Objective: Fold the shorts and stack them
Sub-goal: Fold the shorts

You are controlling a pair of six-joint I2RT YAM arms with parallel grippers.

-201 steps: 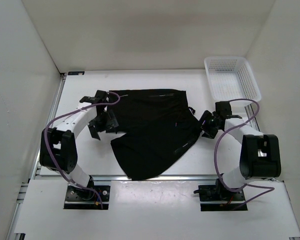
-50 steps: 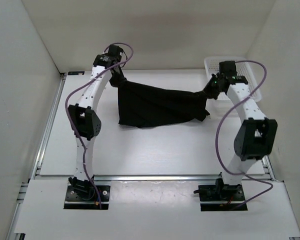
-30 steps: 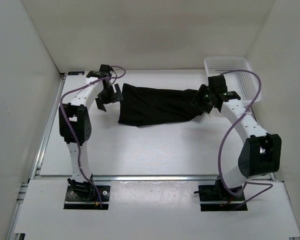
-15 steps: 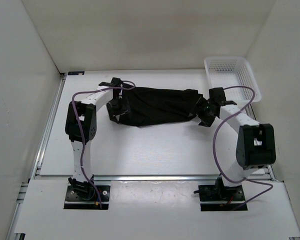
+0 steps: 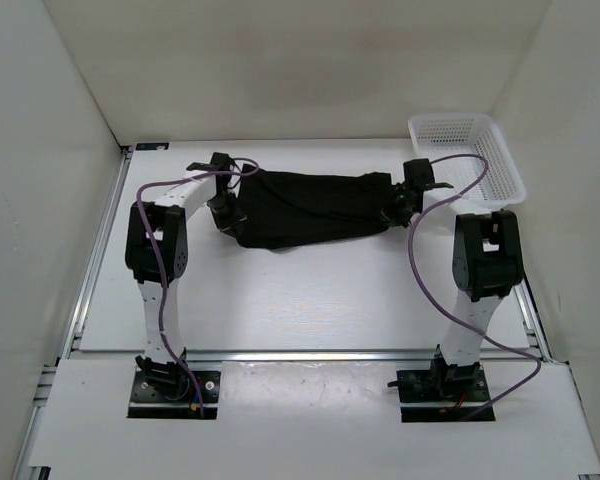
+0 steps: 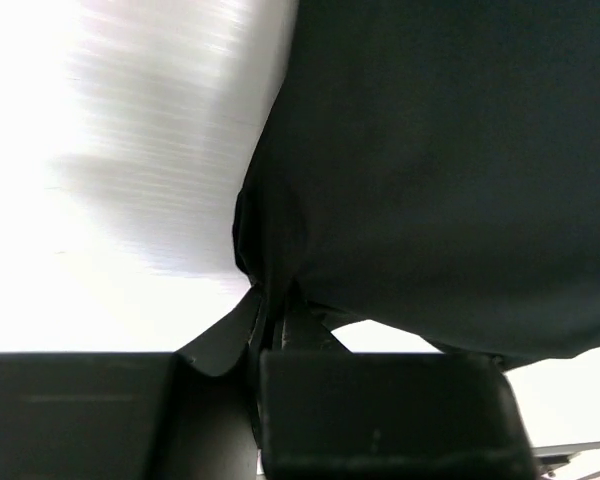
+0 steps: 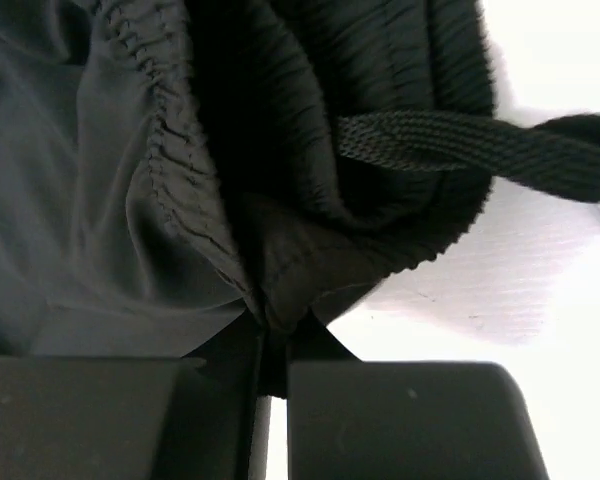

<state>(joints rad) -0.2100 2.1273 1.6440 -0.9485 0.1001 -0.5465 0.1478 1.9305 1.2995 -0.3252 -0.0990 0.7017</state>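
Moved: the left gripper (image 5: 221,203) and right gripper (image 5: 397,205) stood with jaws apart just off the ends of the shorts (image 5: 310,205) half a second ago. They are now on the cloth and pinched together.
Left gripper: closed tight on a tuck of plain black cloth at the left end of the shorts. In the wrist view the fold runs down between the fingertips (image 6: 220,345), and the rest of the fabric spreads up and away to their right.
Shorts: a long, bunched black band on the white table (image 5: 310,300), stretched between the two grippers and touching both. The lower edge bulges out on the left gripper's side.
Right gripper: clamped shut on the right end. Its wrist view shows the gathered waistband (image 7: 170,150) nipped between the fingers (image 7: 225,345), with the flat woven drawstring (image 7: 460,150) trailing off to the right above them, over bare table.
Basket: white mesh basket (image 5: 500,170), just beyond the right gripper on its outer side, apart from the cloth.
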